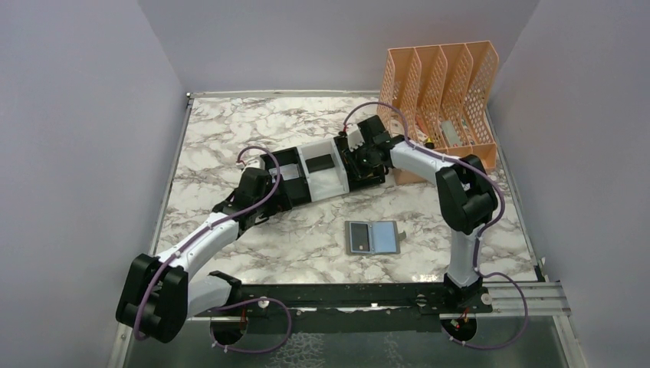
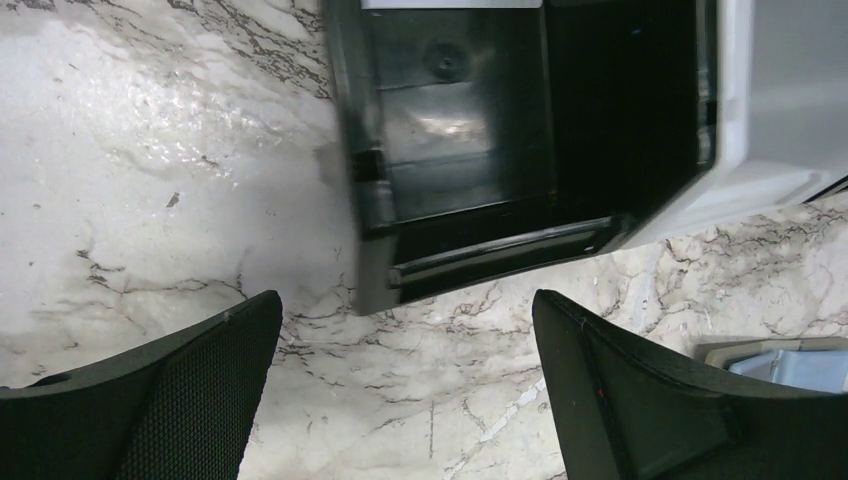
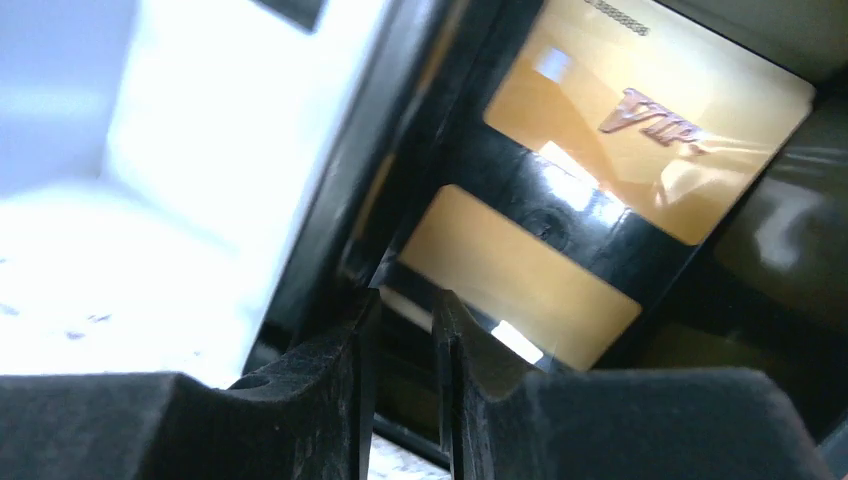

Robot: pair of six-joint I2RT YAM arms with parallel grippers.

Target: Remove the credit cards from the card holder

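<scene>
A grey-taupe bifold card holder (image 1: pixel 373 237) is laid open near the near edge of the marble tabletop (image 1: pixel 230 130), right of centre. A gold-yellow plastic credit card (image 3: pixel 640 130) is seen in the black end compartment of a black-and-white tray (image 1: pixel 326 188). At the card's corner the right gripper (image 3: pixel 402 300) is held nearly pressed together; whether it pinches the card cannot be told. The left gripper (image 2: pixel 407 305) is spread wide, empty, by the tray's other end.

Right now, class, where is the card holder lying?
In the top view, the card holder lies open on the marble table, right of centre, in front of the black-and-white tray.
</scene>
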